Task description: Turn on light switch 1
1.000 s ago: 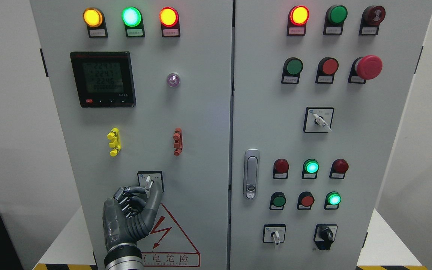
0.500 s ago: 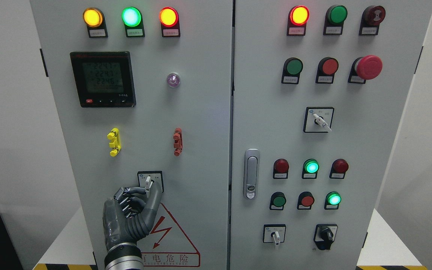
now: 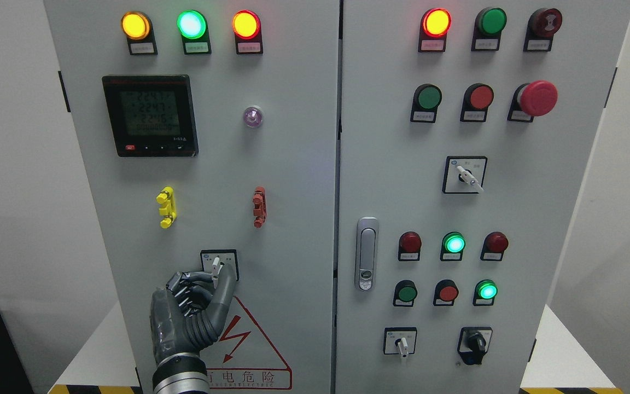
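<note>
**Fingers pinched on the selector lever, turn not yet made**

The fingers (image 3: 205, 284) of the left hand (image 3: 186, 314) are curled in against the grey cabinet door (image 3: 293, 164), the thumb on the right side of the small white lever of the rotary switch (image 3: 216, 266) and the bent fingers on its left, so the lever looks pinched between them. The lever stands close to upright in its black-framed plate, directly above the fingertips. Below the fingers and to their right is the red warning triangle (image 3: 244, 339); well above them are the yellow clip (image 3: 165, 207) and the red clip (image 3: 259, 206), and higher again the digital meter (image 3: 150, 115).

By my reading the grasp is made and the step in hand is the twist itself. The next move calls for a roll of the wrist that swings the lever to its on mark while the pinch stays firm; a thin lever could slip from between the pads. Which way is on cannot be read from the tiny labels.

No container shows anywhere; the cabinet is closed, so its contents are hidden.
</note>
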### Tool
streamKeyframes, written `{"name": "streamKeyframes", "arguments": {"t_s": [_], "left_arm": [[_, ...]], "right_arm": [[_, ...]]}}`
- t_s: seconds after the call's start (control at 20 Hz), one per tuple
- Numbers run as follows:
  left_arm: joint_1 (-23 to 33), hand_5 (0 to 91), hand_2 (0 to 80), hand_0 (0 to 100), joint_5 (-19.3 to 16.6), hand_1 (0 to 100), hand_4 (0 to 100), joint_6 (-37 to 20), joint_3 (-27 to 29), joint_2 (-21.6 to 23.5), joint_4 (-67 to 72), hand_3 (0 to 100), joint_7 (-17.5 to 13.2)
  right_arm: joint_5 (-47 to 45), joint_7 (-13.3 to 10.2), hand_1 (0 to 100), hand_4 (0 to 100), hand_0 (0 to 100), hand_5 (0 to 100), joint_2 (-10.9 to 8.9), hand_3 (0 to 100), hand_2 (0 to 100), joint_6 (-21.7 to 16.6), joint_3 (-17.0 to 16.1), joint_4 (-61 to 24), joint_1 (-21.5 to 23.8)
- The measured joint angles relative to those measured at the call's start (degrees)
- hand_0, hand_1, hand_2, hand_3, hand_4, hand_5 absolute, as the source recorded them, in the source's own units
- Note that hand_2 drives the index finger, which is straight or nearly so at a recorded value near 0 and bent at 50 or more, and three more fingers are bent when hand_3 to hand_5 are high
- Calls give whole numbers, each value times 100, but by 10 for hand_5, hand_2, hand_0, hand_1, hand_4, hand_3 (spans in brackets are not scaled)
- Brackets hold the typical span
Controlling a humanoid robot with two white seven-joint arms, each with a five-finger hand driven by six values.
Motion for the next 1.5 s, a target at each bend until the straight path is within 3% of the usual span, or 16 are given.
{"name": "streamKeyframes", "arguments": {"t_s": [1.5], "left_arm": [[0, 783, 602, 359, -1, 557, 893, 1, -29, 0, 1, 913, 34]], "right_arm": [[0, 0, 0, 0, 0, 0, 1, 0, 0, 0, 0, 0, 0]]}}
